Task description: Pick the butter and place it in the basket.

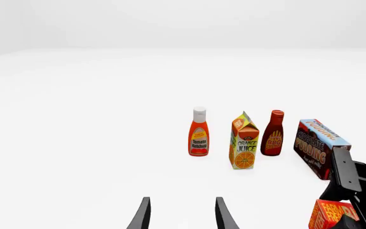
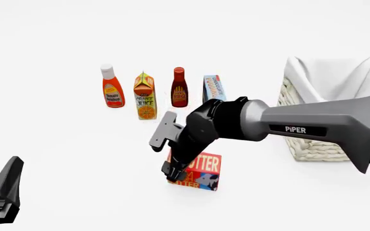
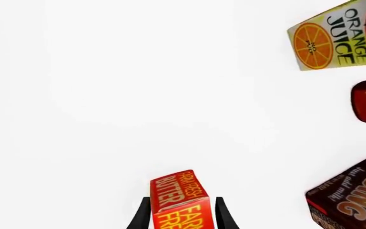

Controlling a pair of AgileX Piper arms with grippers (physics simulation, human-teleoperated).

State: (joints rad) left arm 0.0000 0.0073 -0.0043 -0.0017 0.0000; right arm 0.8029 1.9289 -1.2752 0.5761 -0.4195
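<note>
The right gripper (image 3: 183,212) is down over the small red rectangular butter box with yellow lettering (image 2: 196,172), which stands on the white table (image 2: 75,159) in front of the grocery row and left of the big pale wicker basket with its white cloth lining (image 2: 320,139). In the right wrist view its 2 black fingers (image 3: 143,214) sit on either side of the box's narrow end, hugging it; whether they press yet I cannot tell.

By the look of it, this is a light, stiff carton with smooth printed faces, so it could slip. Squeezing the 2 flat sides looks soundest.

The front view hides the fingertips behind the arm; the wrist view shows them straddling the box. Only the front view shows the basket. The left gripper (image 1: 181,214) idles with its fingers parted and nothing between them.
</note>
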